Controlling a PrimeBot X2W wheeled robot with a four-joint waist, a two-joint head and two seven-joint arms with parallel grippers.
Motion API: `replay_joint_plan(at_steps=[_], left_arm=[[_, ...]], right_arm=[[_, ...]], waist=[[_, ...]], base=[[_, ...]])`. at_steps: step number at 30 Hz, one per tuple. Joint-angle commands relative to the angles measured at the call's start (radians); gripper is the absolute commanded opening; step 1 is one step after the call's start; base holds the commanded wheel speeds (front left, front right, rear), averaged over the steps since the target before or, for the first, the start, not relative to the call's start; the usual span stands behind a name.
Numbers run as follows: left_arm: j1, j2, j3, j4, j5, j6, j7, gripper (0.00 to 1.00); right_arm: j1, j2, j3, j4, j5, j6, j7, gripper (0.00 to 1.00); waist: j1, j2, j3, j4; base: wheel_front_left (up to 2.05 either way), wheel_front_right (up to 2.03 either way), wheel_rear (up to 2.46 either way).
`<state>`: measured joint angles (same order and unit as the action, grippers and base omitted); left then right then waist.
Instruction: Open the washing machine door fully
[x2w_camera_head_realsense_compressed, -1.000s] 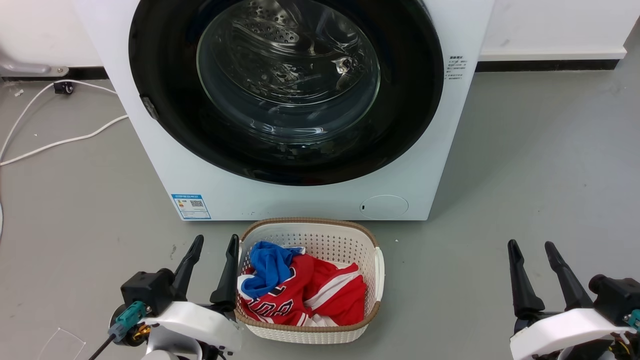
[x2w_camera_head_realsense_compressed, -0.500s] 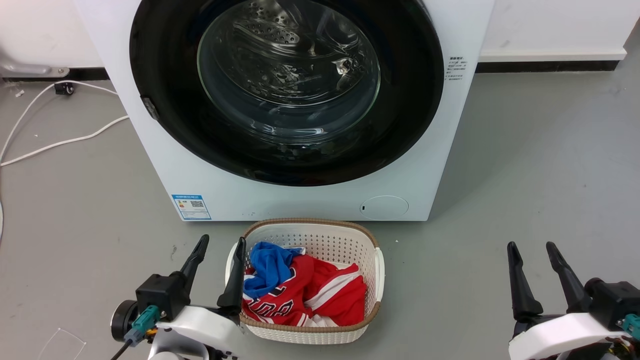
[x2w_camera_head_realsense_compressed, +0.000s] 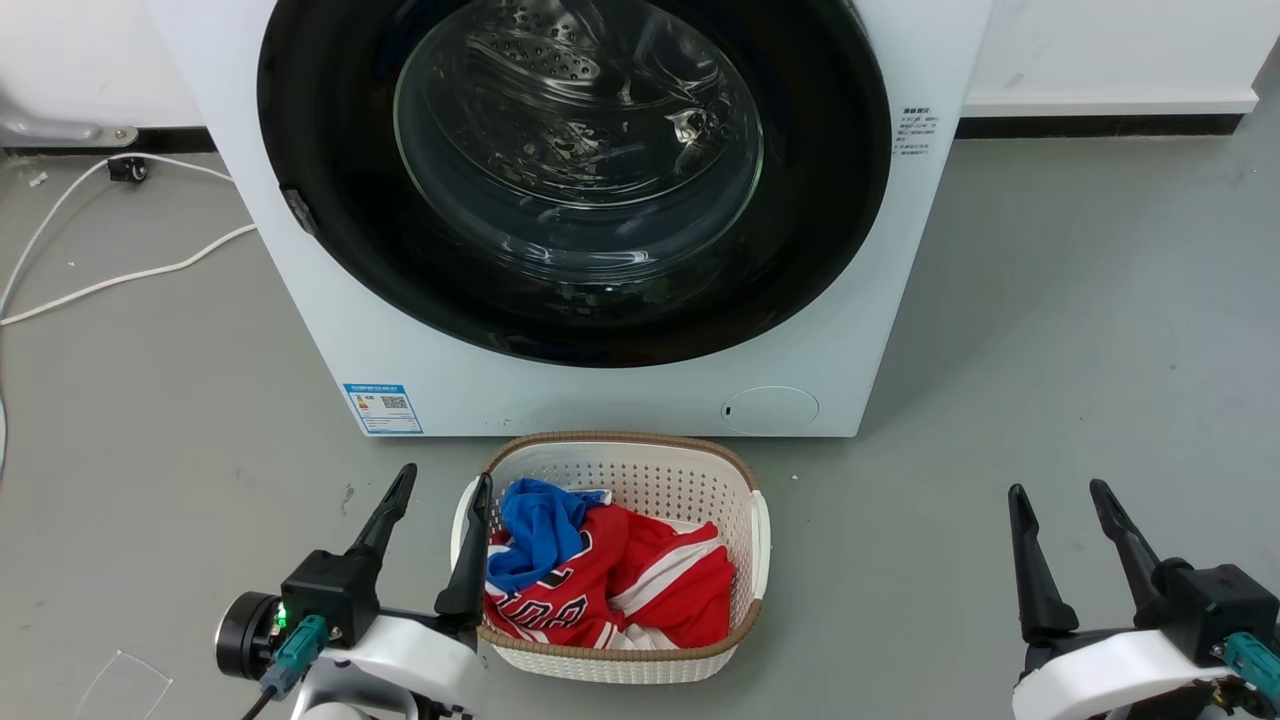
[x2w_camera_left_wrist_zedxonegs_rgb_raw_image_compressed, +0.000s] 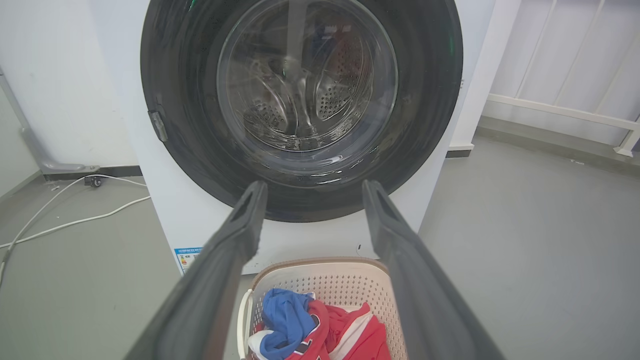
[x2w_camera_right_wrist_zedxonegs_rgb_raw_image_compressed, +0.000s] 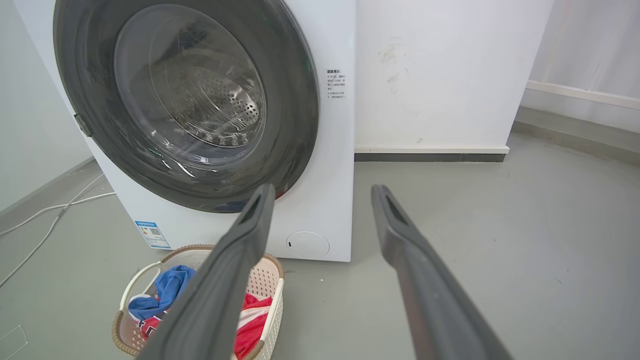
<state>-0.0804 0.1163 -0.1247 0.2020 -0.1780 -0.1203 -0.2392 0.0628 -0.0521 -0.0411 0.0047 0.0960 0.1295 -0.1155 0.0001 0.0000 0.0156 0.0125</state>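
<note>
The washing machine (x2w_camera_head_realsense_compressed: 600, 400) is a white box standing on the grey floor. The washing machine door (x2w_camera_head_realsense_compressed: 820, 200) has a glossy black rim and a clear glass bowl (x2w_camera_head_realsense_compressed: 578, 140). It lies flat against the machine's front, with a small grey catch (x2w_camera_head_realsense_compressed: 297, 212) on its left edge. Both wrist views face the door (x2w_camera_left_wrist_zedxonegs_rgb_raw_image_compressed: 430, 100) (x2w_camera_right_wrist_zedxonegs_rgb_raw_image_compressed: 295, 115) from a distance. My left gripper (x2w_camera_head_realsense_compressed: 445, 478) (x2w_camera_left_wrist_zedxonegs_rgb_raw_image_compressed: 314, 186) is open and empty, low at the left, with one finger over the basket's left rim. My right gripper (x2w_camera_head_realsense_compressed: 1058, 490) (x2w_camera_right_wrist_zedxonegs_rgb_raw_image_compressed: 323, 189) is open and empty at the lower right, over bare floor.
A white woven basket (x2w_camera_head_realsense_compressed: 745, 500) with red and blue clothes (x2w_camera_head_realsense_compressed: 600, 570) stands on the floor just before the machine, under the door. A white cable (x2w_camera_head_realsense_compressed: 130, 280) runs across the floor on the left. There is a white wall and baseboard (x2w_camera_head_realsense_compressed: 1100, 125) behind, and open floor on the right.
My left gripper has shifted a little right and back, its inner finger now over the basket's left rim. The right gripper has barely moved. The door has not moved.
</note>
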Motion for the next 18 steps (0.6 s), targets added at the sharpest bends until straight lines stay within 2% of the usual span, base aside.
replay_joint_plan(at_steps=[1,12,18], left_arm=[[-0.004,-0.003,0.004,-0.001,0.017,-0.001,-0.008,1.0],[-0.01,-0.013,0.015,0.012,0.074,-0.005,-0.027,1.0],[-0.012,-0.016,0.023,0.02,0.059,-0.007,-0.027,1.0]], right_arm=[[0.006,0.003,0.0,-0.003,-0.015,0.002,-0.007,1.0],[0.007,0.003,0.002,0.01,-0.064,0.001,-0.038,1.0],[0.003,0.003,0.0,0.022,-0.046,0.001,-0.042,1.0]], waist=[[0.0,0.0,0.001,0.0],[-0.0001,0.0,0.006,0.002],[-0.0001,0.0,0.008,0.002]], base=[[0.0,0.0,0.0],[0.0,0.0,0.0],[0.0,0.0,0.0]])
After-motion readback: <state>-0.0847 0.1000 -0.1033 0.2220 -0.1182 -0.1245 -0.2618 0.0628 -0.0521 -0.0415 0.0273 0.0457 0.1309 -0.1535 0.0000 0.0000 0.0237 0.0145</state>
